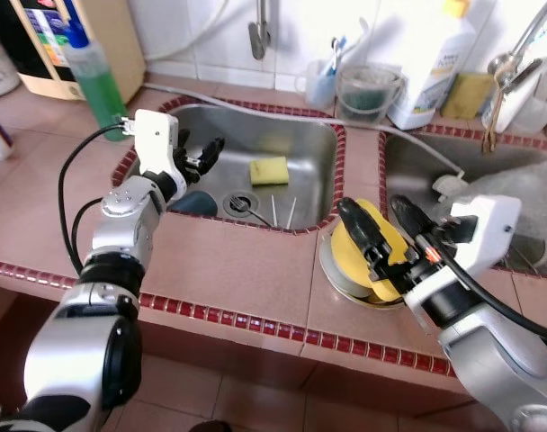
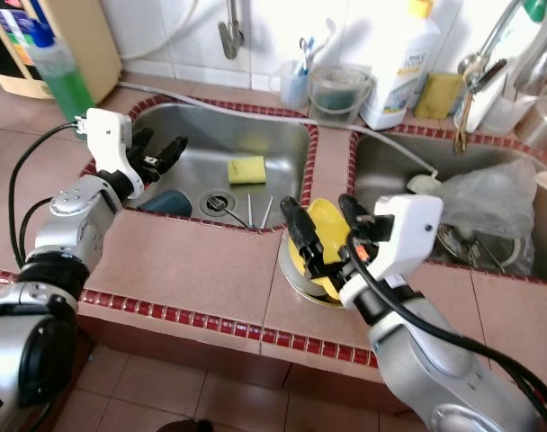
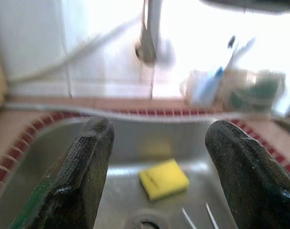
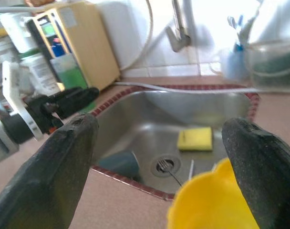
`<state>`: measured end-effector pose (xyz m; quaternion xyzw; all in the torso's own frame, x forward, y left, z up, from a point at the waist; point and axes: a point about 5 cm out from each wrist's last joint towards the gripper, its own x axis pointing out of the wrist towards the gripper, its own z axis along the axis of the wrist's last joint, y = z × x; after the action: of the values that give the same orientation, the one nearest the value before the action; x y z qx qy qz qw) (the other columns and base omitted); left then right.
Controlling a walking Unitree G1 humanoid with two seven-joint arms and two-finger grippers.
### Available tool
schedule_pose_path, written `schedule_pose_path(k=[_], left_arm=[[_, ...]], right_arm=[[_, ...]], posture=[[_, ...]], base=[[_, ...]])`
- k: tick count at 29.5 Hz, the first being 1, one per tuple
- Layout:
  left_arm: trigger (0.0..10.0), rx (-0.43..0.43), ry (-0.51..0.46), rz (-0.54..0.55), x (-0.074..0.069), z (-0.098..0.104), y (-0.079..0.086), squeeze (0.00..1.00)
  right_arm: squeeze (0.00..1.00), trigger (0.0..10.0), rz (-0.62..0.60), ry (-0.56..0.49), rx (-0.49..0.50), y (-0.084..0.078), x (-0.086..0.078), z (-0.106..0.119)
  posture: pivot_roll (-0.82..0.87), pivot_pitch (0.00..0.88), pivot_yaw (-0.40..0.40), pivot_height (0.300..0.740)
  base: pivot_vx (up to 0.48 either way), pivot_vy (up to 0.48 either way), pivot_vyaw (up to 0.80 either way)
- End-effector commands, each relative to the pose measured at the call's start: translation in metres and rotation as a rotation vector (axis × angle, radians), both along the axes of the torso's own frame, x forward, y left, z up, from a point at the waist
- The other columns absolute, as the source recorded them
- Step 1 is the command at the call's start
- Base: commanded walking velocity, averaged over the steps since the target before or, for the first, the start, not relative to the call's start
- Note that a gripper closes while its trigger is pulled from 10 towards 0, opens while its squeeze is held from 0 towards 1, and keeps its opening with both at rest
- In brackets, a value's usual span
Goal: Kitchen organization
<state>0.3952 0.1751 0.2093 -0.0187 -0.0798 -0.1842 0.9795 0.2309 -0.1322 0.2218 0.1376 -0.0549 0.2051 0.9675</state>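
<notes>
The right gripper (image 1: 386, 225) hangs open over the yellow bowl (image 1: 374, 261) on the counter (image 1: 228, 270), likely ready to grab it. Farther off, the left gripper (image 1: 201, 153) waits open above the sink (image 1: 309, 135). Its wrist view looks right at the yellow sponge (image 3: 164, 179) in the sink.

Two sponges (image 1: 269, 170), two sinks (image 1: 318, 148)

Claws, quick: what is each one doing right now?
Left claw: open, empty, over the steel sink.
Right claw: open, astride the yellow plastic cup.
</notes>
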Motion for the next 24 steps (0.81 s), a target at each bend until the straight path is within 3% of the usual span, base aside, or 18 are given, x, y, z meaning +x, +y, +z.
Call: schedule_pose_path(k=[1,2,7,12,15,21,24], left_arm=[[10.0,-0.027,-0.004,0.019,-0.002,0.000,0.002,0.00],[10.0,-0.070,-0.009,0.038,-0.005,-0.002,0.002,0.00],[10.0,-0.127,-0.014,0.051,-0.017,-0.015,-0.007,0.00],[10.0,-0.129,0.006,0.062,-0.025,-0.027,-0.012,0.00],[10.0,-0.200,0.046,0.090,-0.031,-0.035,-0.013,0.00],[10.0,-0.203,0.032,0.106,-0.043,-0.034,-0.016,0.00],[10.0,-0.106,-0.038,0.067,-0.056,-0.030,-0.024,0.00]], right_arm=[[0.00,10.0,-0.007,-0.032,-0.020,0.000,0.007,-0.001],[0.00,10.0,-0.018,-0.051,-0.042,0.000,0.012,-0.002],[0.00,10.0,-0.083,-0.092,-0.063,-0.003,0.028,-0.007],[0.00,10.0,-0.163,-0.122,-0.079,-0.006,0.033,-0.011],[0.00,10.0,-0.226,-0.132,-0.095,-0.008,0.036,-0.016],[0.00,10.0,-0.304,-0.152,-0.099,-0.013,0.037,-0.023],[0.00,10.0,-0.332,-0.150,-0.122,-0.016,0.035,-0.032]], posture=[[0.04,0.000,0.013,0.740],[0.04,0.000,0.012,0.740],[0.04,0.000,0.000,0.740],[0.03,0.000,0.000,0.740],[0.02,0.000,0.003,0.740],[0.00,0.000,0.011,0.740],[0.00,0.000,0.010,0.740]], base=[[0.000,0.000,0.00],[0.000,0.000,0.00],[0.000,0.000,0.00],[0.000,0.000,0.00],[0.000,0.000,0.00],[0.000,0.000,0.00],[0.000,0.000,0.00]])
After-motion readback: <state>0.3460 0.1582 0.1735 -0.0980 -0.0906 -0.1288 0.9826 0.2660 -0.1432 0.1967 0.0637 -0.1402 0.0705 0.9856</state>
